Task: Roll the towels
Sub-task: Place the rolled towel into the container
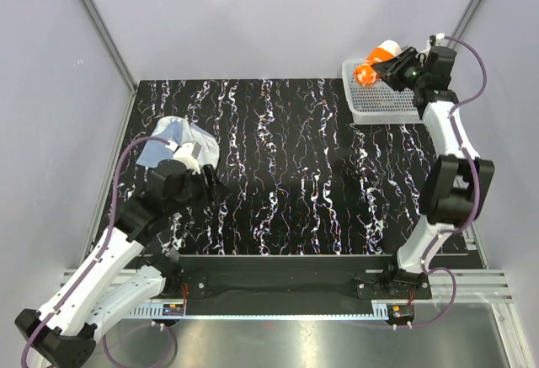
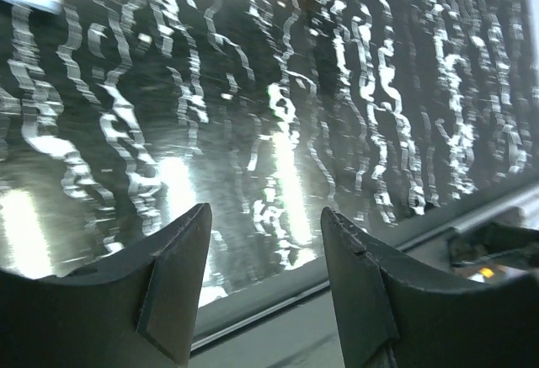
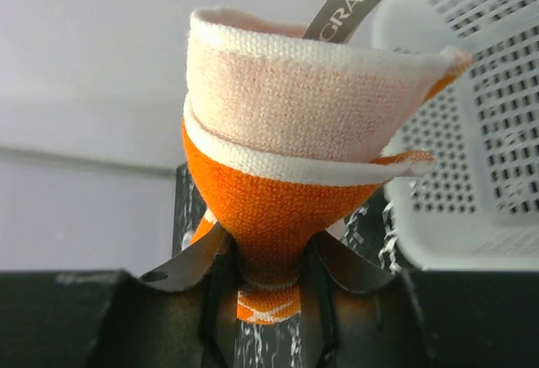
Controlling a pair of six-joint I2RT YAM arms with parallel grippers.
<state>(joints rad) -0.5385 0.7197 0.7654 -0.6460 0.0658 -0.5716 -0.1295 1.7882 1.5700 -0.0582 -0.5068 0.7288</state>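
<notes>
Two towels are in play on the black, white-veined marbled table [image 1: 295,174]. At its far right corner sits the white perforated plastic basket [image 1: 379,111]. What shows of its inside holds nothing, though the right arm hides part of it, and it looks like the drop-off place for finished rolls. At the far left, the crumpled pale blue cloth towel [image 1: 173,136] lies loose on the table, unrolled, so that one is not yet done. The rolled orange-and-white terry towel [image 3: 286,132] hangs in the air above the basket's far edge. It is pinched at its orange end, probably so that the roll holds together for the drop. The right gripper [image 3: 265,258] is clamped tight on it. The left gripper [image 2: 265,225] hovers well above the table, just beside the blue towel, fingers apart and holding nothing, likely placed to take that towel.
</notes>
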